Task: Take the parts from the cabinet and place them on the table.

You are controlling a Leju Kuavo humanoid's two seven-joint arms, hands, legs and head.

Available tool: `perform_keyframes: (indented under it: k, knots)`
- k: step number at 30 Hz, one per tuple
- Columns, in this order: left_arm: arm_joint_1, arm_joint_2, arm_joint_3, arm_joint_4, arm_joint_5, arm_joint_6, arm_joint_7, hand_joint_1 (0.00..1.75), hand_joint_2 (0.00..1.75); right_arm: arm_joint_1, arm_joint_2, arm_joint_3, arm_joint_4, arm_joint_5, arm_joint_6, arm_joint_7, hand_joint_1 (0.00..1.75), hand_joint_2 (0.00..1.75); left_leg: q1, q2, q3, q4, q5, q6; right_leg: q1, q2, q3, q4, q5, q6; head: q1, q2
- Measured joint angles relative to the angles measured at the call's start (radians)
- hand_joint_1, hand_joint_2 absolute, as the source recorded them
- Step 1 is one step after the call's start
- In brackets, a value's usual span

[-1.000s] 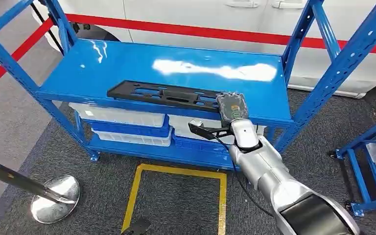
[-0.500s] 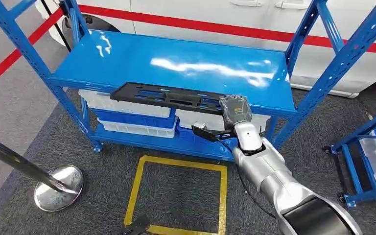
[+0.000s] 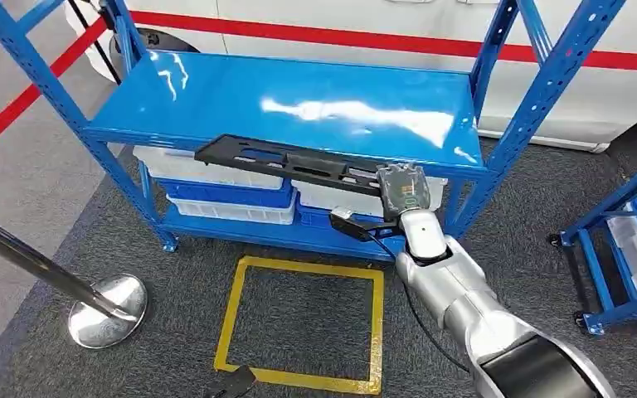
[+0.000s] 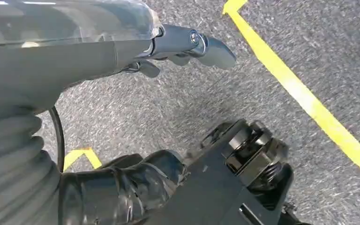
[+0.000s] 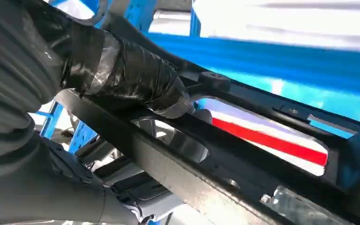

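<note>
the robot's right hand (image 3: 401, 189) is gripping one end of a long flat black plastic part with cut-out slots (image 3: 286, 161), its fingers wrapping around the part's edge. in the right wrist view the dark taped fingers (image 5: 136, 77) are closing over the black frame (image 5: 243, 140), and the red stripe beyond is showing through one of its slots. the part is lying lengthwise along the front edge of the glossy blue metal shelf (image 3: 216, 95) of the blue steel rack (image 3: 539, 91); whether it is resting on the shelf or hanging just above it cannot be told. the silver right arm (image 3: 464, 298) is reaching up to it from the lower right.

white and blue plastic bins (image 3: 224, 186) are sitting on the lower level of the rack, under the shelf. a white vehicle body with a red stripe (image 3: 365, 37) is standing behind the rack. on the grey carpet floor (image 3: 50, 182) a yellow tape square (image 3: 228, 315) is lying in front of the rack, and a chrome stanchion base with a slanted pole (image 3: 104, 311) is standing to its left. part of a second blue rack (image 3: 622, 249) is showing at the right edge.

the left hand (image 4: 122, 42) is hanging over the grey carpet near a yellow tape line (image 4: 304, 98), its thumb and fingers curling loosely and holding nothing.
</note>
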Motion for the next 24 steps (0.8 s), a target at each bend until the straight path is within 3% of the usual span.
perform_keyframes:
  k: [1,3,4,8,9,11,13,14,15,16,18,19,20,22,23,24]
  knots:
    - [0.0,0.001,-0.001,0.0,0.0,0.0,0.0,0.0,1.75,0.002,0.0,0.0,0.001,0.0,0.0,0.0,1.75,1.75,0.001,0.0,0.041,-0.061,0.034,0.0,-0.001,0.0,-0.002,0.002,0.001,0.002,0.0,0.0]
    - [-0.001,0.001,-0.002,0.0,0.0,0.0,-0.001,0.0,1.75,0.002,0.0,0.0,0.002,0.0,-0.001,0.0,1.75,1.75,0.002,0.001,0.152,-0.244,0.098,0.005,-0.001,0.0,-0.003,0.006,0.002,0.006,0.0,0.0]
    - [-0.003,0.002,-0.002,0.0,0.0,0.0,-0.002,0.0,1.75,0.001,0.0,0.0,0.002,0.0,-0.002,0.0,1.75,1.75,-0.003,-0.002,0.183,-0.28,0.077,0.011,0.004,0.0,-0.008,0.007,0.003,0.013,0.0,0.0]
    - [-0.002,0.002,-0.002,0.0,0.0,0.0,-0.003,0.0,1.75,0.002,0.0,0.0,0.002,-0.004,-0.012,0.0,1.75,1.75,-0.003,-0.004,0.169,-0.294,0.09,0.036,0.008,0.001,-0.01,0.003,0.013,0.034,0.001,0.0]
    - [-0.002,0.002,-0.002,0.0,0.0,0.0,-0.003,0.0,1.75,0.002,0.0,0.0,0.002,-0.004,-0.015,0.0,1.75,1.75,0.001,-0.001,0.171,-0.302,0.097,0.045,0.003,0.002,-0.016,0.014,0.0,0.04,0.001,0.0]
    - [-0.003,0.003,-0.002,0.0,0.0,0.0,-0.004,0.0,1.75,0.002,0.0,0.0,0.002,-0.004,-0.016,-0.002,1.75,1.75,-0.001,-0.001,0.165,-0.303,0.102,0.057,0.002,0.004,-0.059,0.111,-0.069,0.043,0.001,0.0]
    - [-0.001,0.003,-0.003,0.0,0.0,0.0,-0.004,0.0,1.75,0.008,-0.001,0.0,0.005,-0.004,-0.017,-0.002,1.75,1.75,-0.004,0.0,0.159,-0.301,0.104,0.06,0.001,0.004,-0.131,0.275,-0.139,0.046,0.001,0.0]
    - [0.0,0.003,-0.002,0.0,0.0,0.0,-0.004,0.0,1.75,0.012,-0.001,0.0,0.006,-0.005,-0.018,-0.002,1.75,1.75,-0.005,-0.001,0.156,-0.297,0.104,0.061,0.001,0.004,-0.15,0.318,-0.145,0.046,0.001,0.0]
    - [0.001,0.003,-0.002,0.0,0.0,0.0,-0.005,0.0,1.75,0.016,-0.001,0.0,0.007,-0.005,-0.018,-0.003,1.75,1.75,-0.005,-0.001,0.155,-0.294,0.104,0.06,0.001,0.004,-0.143,0.306,-0.126,0.045,0.001,0.0]
    - [0.001,0.004,-0.002,0.0,0.001,0.0,-0.005,0.0,1.75,0.017,-0.001,0.0,0.007,-0.006,-0.018,-0.003,1.75,1.75,-0.005,-0.003,0.155,-0.292,0.103,0.06,0.001,0.004,-0.116,0.254,-0.09,0.042,0.001,0.0]
    - [0.0,0.004,-0.002,0.0,0.005,0.0,-0.007,0.0,1.75,0.017,-0.002,0.0,0.006,-0.014,-0.021,-0.011,1.75,1.75,-0.007,-0.004,0.155,-0.287,0.1,0.057,0.002,0.004,-0.027,0.076,-0.002,0.031,0.001,0.0]
    - [0.0,0.004,-0.002,0.0,0.009,0.0,-0.009,0.0,1.75,0.018,-0.003,0.0,0.004,-0.02,-0.025,-0.016,1.75,1.75,-0.007,-0.004,0.151,-0.287,0.1,0.055,0.007,0.004,-0.006,0.032,-0.01,0.024,0.001,0.0]
    - [0.0,0.004,-0.002,0.0,0.01,0.0,-0.01,0.0,1.75,0.022,-0.003,0.0,0.001,-0.025,-0.031,-0.021,1.75,1.75,-0.012,-0.004,0.145,-0.282,0.101,0.049,0.012,0.004,-0.004,0.012,-0.007,0.024,0.001,0.0]
    - [0.003,0.004,-0.003,0.0,0.011,0.001,-0.013,0.0,1.75,0.038,-0.005,0.0,-0.013,-0.033,-0.037,-0.024,1.75,1.75,-0.009,-0.003,0.142,-0.286,0.106,0.04,0.015,0.005,-0.009,0.018,-0.007,0.023,0.001,0.0]
    - [0.004,0.004,-0.003,0.0,0.011,0.001,-0.013,0.0,1.75,0.045,-0.006,0.0,-0.018,-0.034,-0.037,-0.024,1.75,1.75,-0.009,-0.003,0.144,-0.289,0.107,0.035,0.015,0.005,-0.009,0.013,-0.005,0.02,0.0,0.0]
    - [0.004,0.006,-0.002,0.0,0.011,0.002,-0.013,0.0,1.75,0.052,-0.006,0.0,-0.022,-0.034,-0.037,-0.024,1.75,1.75,-0.011,-0.003,0.139,-0.286,0.099,0.029,0.0,0.002,-0.002,0.002,0.003,0.011,0.001,0.0]
